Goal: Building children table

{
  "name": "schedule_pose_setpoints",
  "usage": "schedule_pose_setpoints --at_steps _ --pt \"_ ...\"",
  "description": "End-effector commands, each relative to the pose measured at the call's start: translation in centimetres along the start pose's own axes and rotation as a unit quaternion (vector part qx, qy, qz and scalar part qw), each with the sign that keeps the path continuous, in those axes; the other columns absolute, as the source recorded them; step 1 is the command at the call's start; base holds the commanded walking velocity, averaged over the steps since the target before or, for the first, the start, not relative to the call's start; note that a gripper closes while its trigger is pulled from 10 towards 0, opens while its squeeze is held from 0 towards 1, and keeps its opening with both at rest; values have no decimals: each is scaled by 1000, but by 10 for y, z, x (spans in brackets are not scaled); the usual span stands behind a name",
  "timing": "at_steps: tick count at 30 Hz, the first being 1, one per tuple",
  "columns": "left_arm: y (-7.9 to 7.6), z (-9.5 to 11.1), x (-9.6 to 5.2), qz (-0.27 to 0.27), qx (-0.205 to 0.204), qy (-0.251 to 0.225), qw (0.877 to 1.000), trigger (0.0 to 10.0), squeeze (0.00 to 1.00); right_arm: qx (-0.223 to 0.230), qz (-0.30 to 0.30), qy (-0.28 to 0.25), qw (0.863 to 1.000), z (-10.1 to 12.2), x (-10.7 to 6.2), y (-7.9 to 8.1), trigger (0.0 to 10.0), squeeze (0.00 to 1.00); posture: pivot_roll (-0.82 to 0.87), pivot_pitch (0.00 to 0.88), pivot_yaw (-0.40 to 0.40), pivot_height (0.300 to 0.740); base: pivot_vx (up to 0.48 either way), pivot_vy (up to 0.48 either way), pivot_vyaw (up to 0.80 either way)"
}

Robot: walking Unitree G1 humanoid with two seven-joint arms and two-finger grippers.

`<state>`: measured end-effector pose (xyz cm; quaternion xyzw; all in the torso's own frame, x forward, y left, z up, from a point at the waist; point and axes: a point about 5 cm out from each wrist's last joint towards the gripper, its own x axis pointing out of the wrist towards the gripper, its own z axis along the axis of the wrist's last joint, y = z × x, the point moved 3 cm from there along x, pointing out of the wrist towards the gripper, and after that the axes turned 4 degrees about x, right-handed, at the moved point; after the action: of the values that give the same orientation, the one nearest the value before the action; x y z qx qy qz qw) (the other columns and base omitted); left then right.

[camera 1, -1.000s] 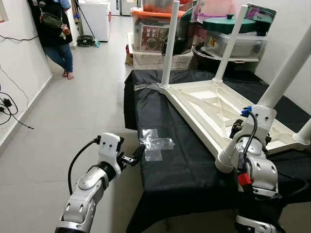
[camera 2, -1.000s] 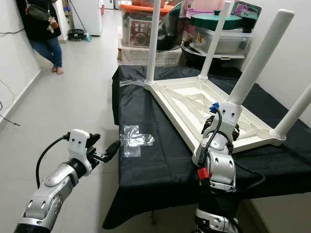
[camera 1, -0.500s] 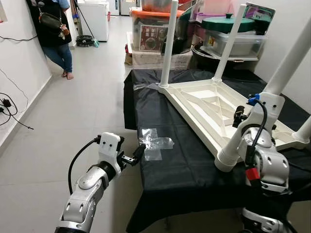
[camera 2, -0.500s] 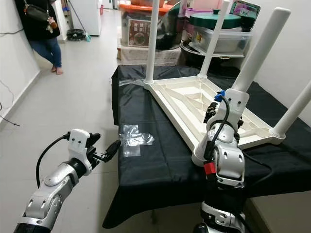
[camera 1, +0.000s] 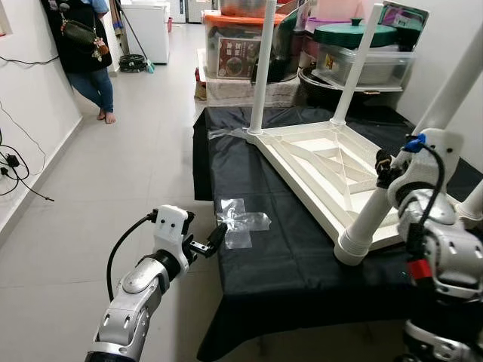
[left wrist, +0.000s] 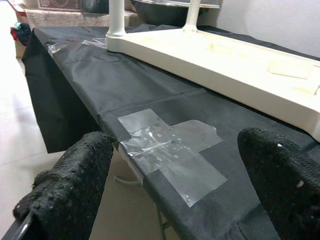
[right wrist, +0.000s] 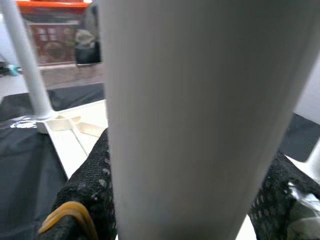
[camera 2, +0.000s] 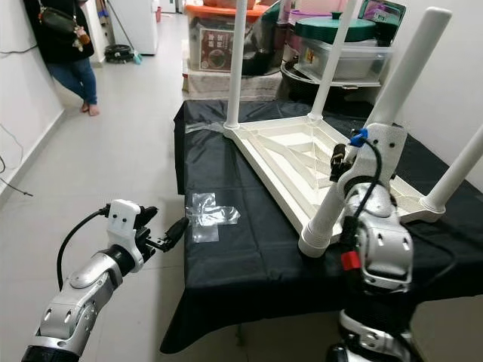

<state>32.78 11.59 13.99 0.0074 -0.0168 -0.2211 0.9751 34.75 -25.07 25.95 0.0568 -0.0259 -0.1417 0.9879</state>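
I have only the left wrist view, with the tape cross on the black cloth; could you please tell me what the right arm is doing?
Observer: The right gripper is closed around the near white leg, which stands upright with its lower end at the near corner of the upturned table.
Operator: Thank you. Are any other legs in place?
Observer: Two far legs stand upright at the far corners.
Operator: Is anyone close by?
Observer: A person stands by the left wall, well apart from the black cloth.
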Motion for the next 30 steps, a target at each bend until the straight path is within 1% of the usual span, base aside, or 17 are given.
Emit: schedule_pose_setpoints --at_steps 1,4,6,7,8,14,17,19,21,23,24,30 --pt "-3 -5 2 -9 3 10 1000 10000 0 -8 36 10 999 -4 0 5 10000 0 4 0 -64 740 0 0 0" --pt "-4 -5 2 -11 3 10 1000 10000 0 -17 54 10 998 -4 0 7 10000 0 4 0 -62 740 0 0 0" --pt "-2 -5 2 -11 4 10 1000 10000 0 -19 79 7 997 -2 1 10 10000 0 6 0 -62 740 0 0 0" --pt "-2 -5 2 -11 4 10 1000 10000 0 -19 79 7 997 -2 1 10 10000 0 6 0 -62 740 0 0 0" --pt "-2 -5 1 -11 4 10 1000 10000 0 -26 96 6 995 -1 2 10 10000 0 5 0 -63 740 0 0 0" --pt "-3 -5 1 -12 2 11 1000 10000 0 -34 111 7 993 -2 5 6 10000 0 5 0 -64 740 0 0 0" --pt "-4 -6 0 -12 1 12 1000 10000 0 -38 112 11 993 -4 8 0 10000 0 5 0 -64 740 0 0 0" --pt "-4 -6 0 -12 1 12 1000 10000 0 -39 112 12 993 -4 8 -1 10000 0 5 0 -64 740 0 0 0" --pt "-3 -6 0 -12 2 13 1000 10000 0 -39 105 19 994 -8 13 -10 10000 0 5 0 -64 740 0 0 0" --pt "-3 -7 0 -12 2 13 1000 10000 0 -39 104 21 994 -9 14 -13 10000 0 5 0 -64 740 0 0 0" --pt "-2 -7 0 -12 2 13 1000 10000 0 -38 119 14 992 -6 17 -16 10000 0 6 0 -63 740 0 0 0" --pt "-3 -7 0 -14 2 14 1000 10000 0 -33 153 -2 988 0 18 -18 10000 0 6 0 -63 740 0 0 0"
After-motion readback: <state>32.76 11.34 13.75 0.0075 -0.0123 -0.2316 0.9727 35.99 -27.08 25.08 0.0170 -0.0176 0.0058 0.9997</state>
